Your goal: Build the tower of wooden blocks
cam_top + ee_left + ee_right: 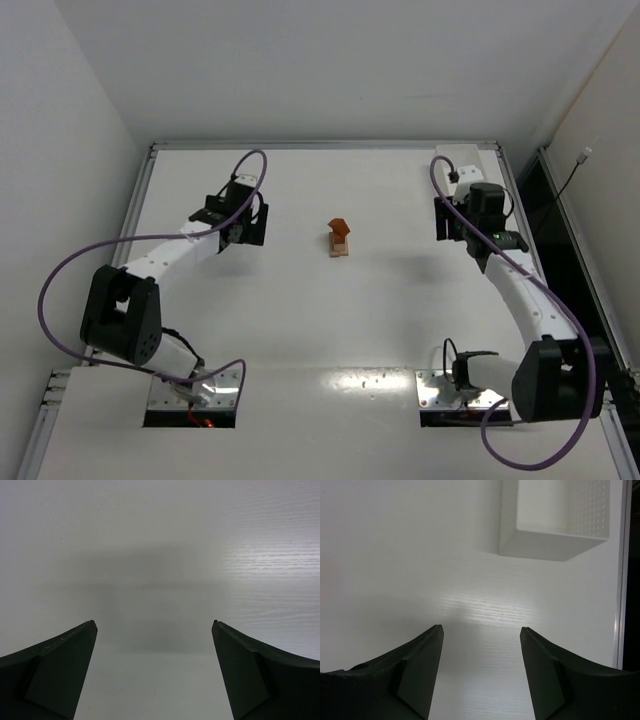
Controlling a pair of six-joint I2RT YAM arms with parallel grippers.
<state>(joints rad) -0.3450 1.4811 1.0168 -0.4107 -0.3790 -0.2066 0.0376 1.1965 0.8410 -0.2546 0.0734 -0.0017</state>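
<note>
The wood block tower [341,238] stands mid-table in the top view: pale tan pieces below, a reddish-brown wedge on top. My left gripper [240,222] hovers well to its left, jaws wide open over bare white table [155,625]. Far to the tower's right my right gripper [470,222] is open too, nothing between its fingers [481,629]. Neither wrist view shows the tower or any loose wood blocks.
A white rectangular bin [560,520] sits ahead of the right gripper, near the table's back right corner [462,157]. A metal rail [320,145] frames the white table. Purple cables loop off both arms.
</note>
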